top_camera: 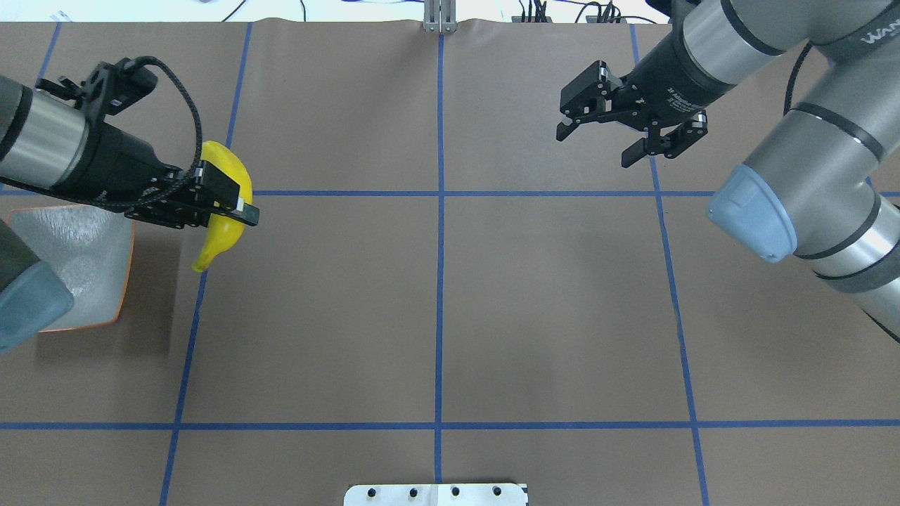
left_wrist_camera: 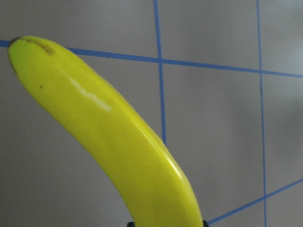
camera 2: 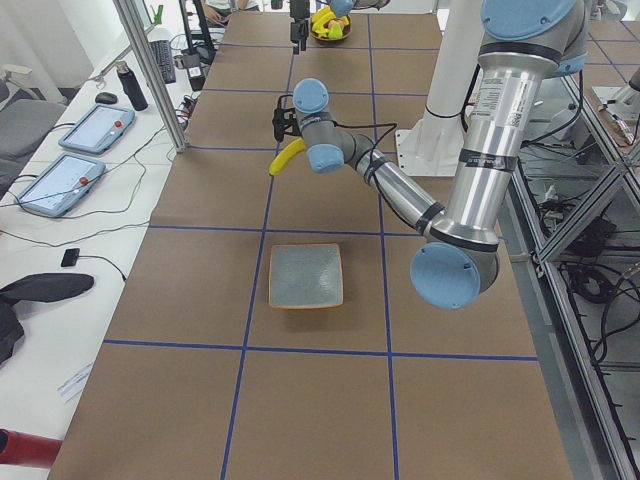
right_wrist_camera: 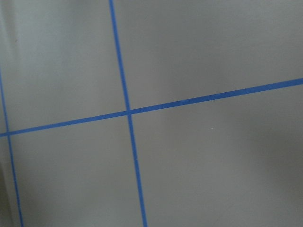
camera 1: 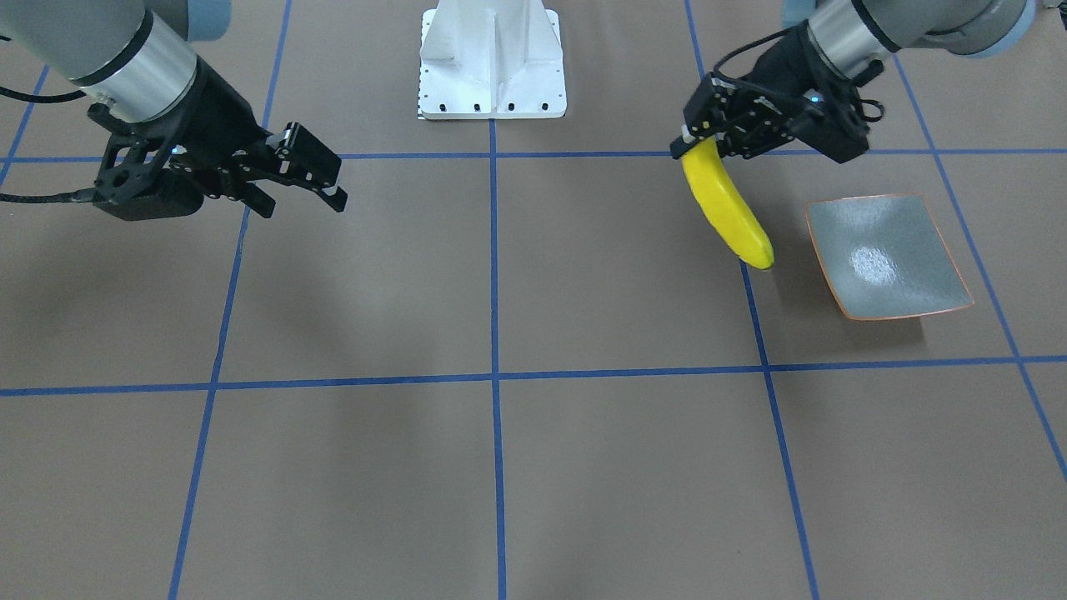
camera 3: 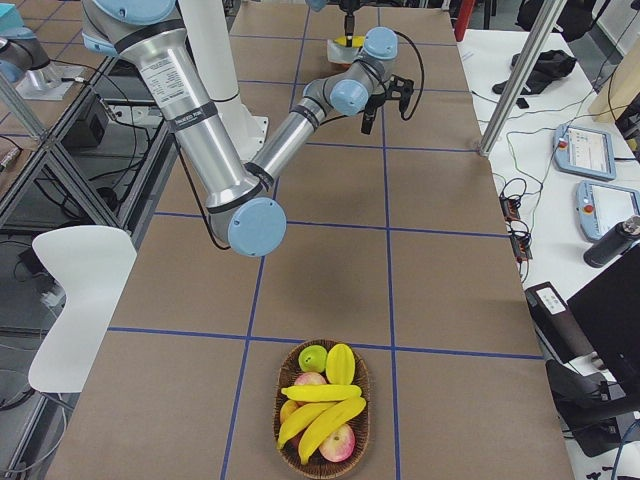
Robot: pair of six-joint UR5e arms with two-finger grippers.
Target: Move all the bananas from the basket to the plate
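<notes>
Progress early — plate (camera 1: 888,254) empty; left claw (camera 1: 696,146) clamps 1st banana (camera 1: 729,212) in air just beside it. Approx 3 bananas (camera 3: 325,415) left in basket (camera 3: 288,452). Right claw (top_camera: 595,147) wide, empty, over tabletop (camera 1: 583,292).

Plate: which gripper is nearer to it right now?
Left. The left gripper, shut on a banana, hangs just beside the plate; the right gripper is open, empty, far across the table.

The right arm's dark grey tubular metal link (top_camera: 854,31) is showing pale letters "WAN", running off the far right edge of the overhead view. Small white print on its black cylindrical wrist coupling (top_camera: 675,81) is proving too small to read.
</notes>
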